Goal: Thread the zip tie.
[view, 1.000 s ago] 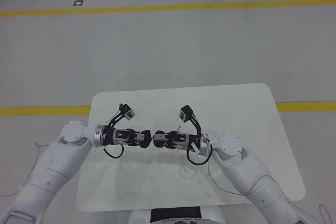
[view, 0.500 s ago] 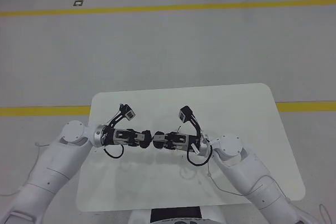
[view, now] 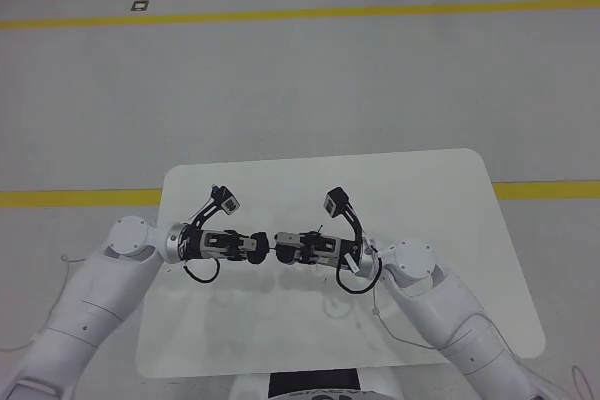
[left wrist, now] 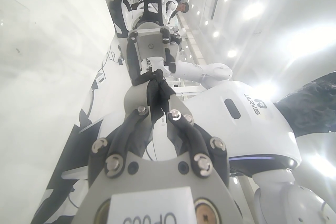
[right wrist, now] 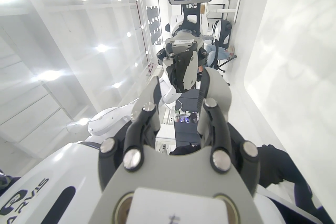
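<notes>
the right gripper (view: 282,246) has drawn back a little from the left gripper (view: 258,244), so the gap between them above the middle of the table (view: 430,200) is slightly wider. the left arm looks much as it did.

both grippers hang tip to tip over the table's middle, close but apart. the left gripper's fingers (left wrist: 135,95) are pressed together on something dark. i take this to be the zip tie (view: 270,249), which shows as a thin dark line crossing the gap over the table, too fine to tell head from tail. the right gripper's fingers (right wrist: 218,89) stand apart and hold nothing.

the threading step seems to be in hand: one end held, the other side let go. the next move likely calls for the right gripper to line up with the free end above the table, close on it and pull straight along the strap, while the left holds steady.
</notes>
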